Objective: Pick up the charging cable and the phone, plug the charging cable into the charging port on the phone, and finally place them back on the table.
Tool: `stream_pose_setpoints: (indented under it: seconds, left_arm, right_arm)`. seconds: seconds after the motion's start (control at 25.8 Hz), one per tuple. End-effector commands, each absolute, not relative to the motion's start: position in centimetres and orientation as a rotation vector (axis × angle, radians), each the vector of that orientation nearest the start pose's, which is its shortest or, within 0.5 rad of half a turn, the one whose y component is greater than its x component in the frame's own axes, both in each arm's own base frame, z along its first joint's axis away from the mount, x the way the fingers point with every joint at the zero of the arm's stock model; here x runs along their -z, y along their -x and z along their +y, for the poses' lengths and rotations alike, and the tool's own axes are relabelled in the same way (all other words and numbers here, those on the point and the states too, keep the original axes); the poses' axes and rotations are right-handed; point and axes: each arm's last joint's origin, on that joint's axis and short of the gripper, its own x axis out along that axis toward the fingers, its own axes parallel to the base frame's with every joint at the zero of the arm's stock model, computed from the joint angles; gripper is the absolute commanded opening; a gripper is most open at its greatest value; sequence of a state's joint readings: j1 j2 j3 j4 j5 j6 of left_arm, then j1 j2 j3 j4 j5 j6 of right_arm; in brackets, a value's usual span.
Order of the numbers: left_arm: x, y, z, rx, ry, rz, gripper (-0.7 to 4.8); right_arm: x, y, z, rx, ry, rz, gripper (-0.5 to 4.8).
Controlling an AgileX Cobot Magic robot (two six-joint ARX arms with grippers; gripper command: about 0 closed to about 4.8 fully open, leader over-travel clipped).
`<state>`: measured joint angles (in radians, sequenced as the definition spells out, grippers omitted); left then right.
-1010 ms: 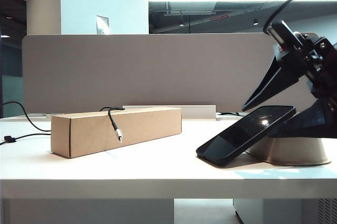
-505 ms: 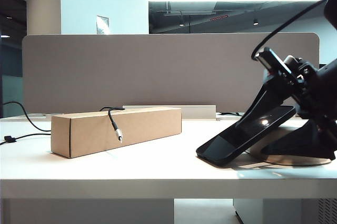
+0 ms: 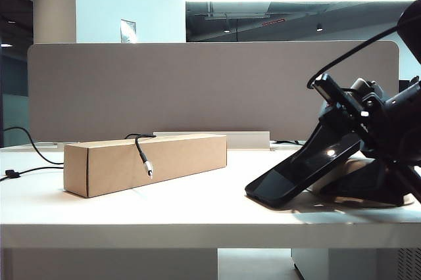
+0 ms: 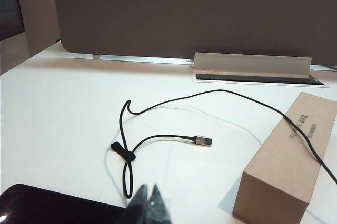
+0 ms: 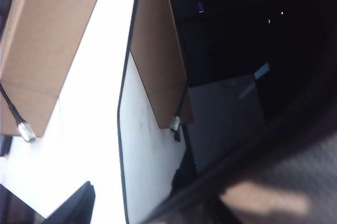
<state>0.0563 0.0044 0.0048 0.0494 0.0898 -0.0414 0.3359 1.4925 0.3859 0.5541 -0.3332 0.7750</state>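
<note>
The black phone [image 3: 276, 185] leans screen-up on a beige bowl [image 3: 350, 165], with its low short edge on the white table [image 3: 197, 217]. I cannot make out the charging port. My right gripper [image 3: 316, 171] stands open astride the phone's raised end, one finger over the screen and one under it. In the right wrist view the phone [image 5: 152, 171] lies between the fingers [image 5: 76, 203], with a gap at its edge. The charging cable hangs over a cardboard box [image 3: 145, 162], its silver plug [image 3: 150, 169] dangling. My left gripper [image 4: 150, 199] is shut and empty above the cable [image 4: 158, 105].
A grey partition panel [image 3: 197, 89] closes off the table's back edge. The cable's other plug [image 4: 202, 141] lies on the white top near the box [image 4: 284, 171]. A dark glossy thing [image 4: 42, 205] sits beside the left gripper. The right arm hides most of the bowl.
The right gripper has come down from above the phone and now straddles its raised end, still open. Phone, cable, box and left gripper have not moved.
</note>
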Motion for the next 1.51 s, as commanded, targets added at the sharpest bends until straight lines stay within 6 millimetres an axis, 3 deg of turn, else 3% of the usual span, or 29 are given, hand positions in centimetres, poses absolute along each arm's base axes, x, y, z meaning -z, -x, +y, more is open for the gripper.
stream_pose_setpoints:
  seconds: [0.04, 0.27, 0.5, 0.58, 0.78, 1.24, 1.51]
  left_arm:
    - [-17.3, -9.7, 0.3, 0.035, 0.033, -0.073, -0.06]
    - [-17.3, -9.7, 0.3, 0.035, 0.032, -0.074, -0.05]
    - [-17.3, -9.7, 0.3, 0.035, 0.032, -0.074, -0.06]
    - [-17.3, -9.7, 0.3, 0.036, 0.033, -0.074, -0.06]
    - [-17.7, -9.7, 0.3, 0.042, 0.057, -0.108, -0.06]
    - [-17.9, -9.6, -0.2, 0.225, 0.479, -0.08, -0.05]
    - [-18.4, -9.4, -0.8, 0.317, 0.537, -0.044, -0.06]
  right_arm:
    - [-12.8, -23.3, 9.2, -0.418, -0.752, 0.736, 2.5]
    - [-13.0, -23.8, 9.3, -0.414, -0.753, 0.698, 0.75]
    - [-13.0, -23.8, 9.2, -0.387, -0.751, 0.685, 0.31]
    - [-13.0, -23.8, 9.2, -0.386, -0.756, 0.685, -0.08]
    - [-13.6, -24.1, 9.4, -0.428, -0.782, 0.635, -0.08]
    - [-15.3, -24.5, 9.8, -0.581, -0.834, 0.538, -0.08]
    - [-15.9, -24.6, 9.9, -0.636, -0.822, 0.496, -0.08]
